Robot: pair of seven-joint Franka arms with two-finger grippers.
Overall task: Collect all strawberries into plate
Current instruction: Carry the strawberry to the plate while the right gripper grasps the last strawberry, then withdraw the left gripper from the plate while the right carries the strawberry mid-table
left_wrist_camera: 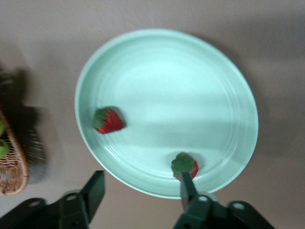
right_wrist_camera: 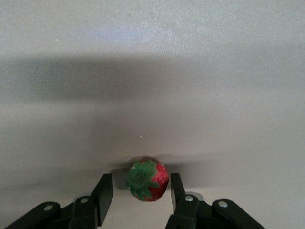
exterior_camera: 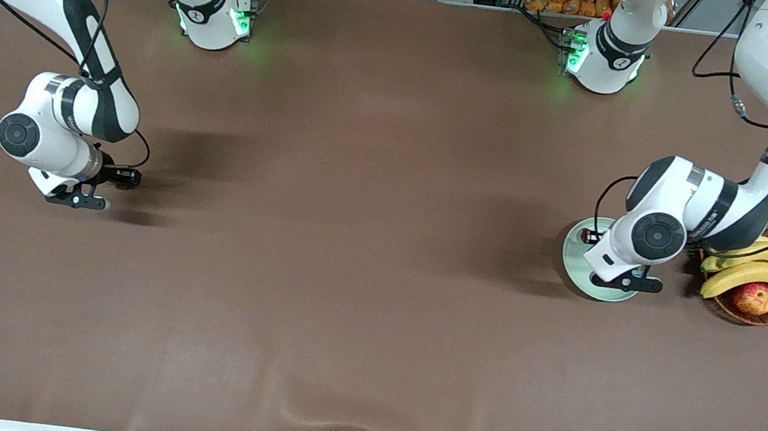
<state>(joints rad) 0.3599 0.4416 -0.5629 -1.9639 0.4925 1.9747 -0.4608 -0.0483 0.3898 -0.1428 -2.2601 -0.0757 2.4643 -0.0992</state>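
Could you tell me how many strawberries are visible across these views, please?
3. Two small red strawberries, one and another, lie in the pale mint-green round plate under the open left gripper. The third sits on the table between the open right gripper's fingers.

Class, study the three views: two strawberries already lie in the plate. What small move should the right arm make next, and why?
Probably shut the right gripper on the third strawberry. Its fingers stand open on either side of that berry, which lies on the bare table toward the right arm's end, away from the plate. The left gripper hangs open over the plate, where two strawberries lie.
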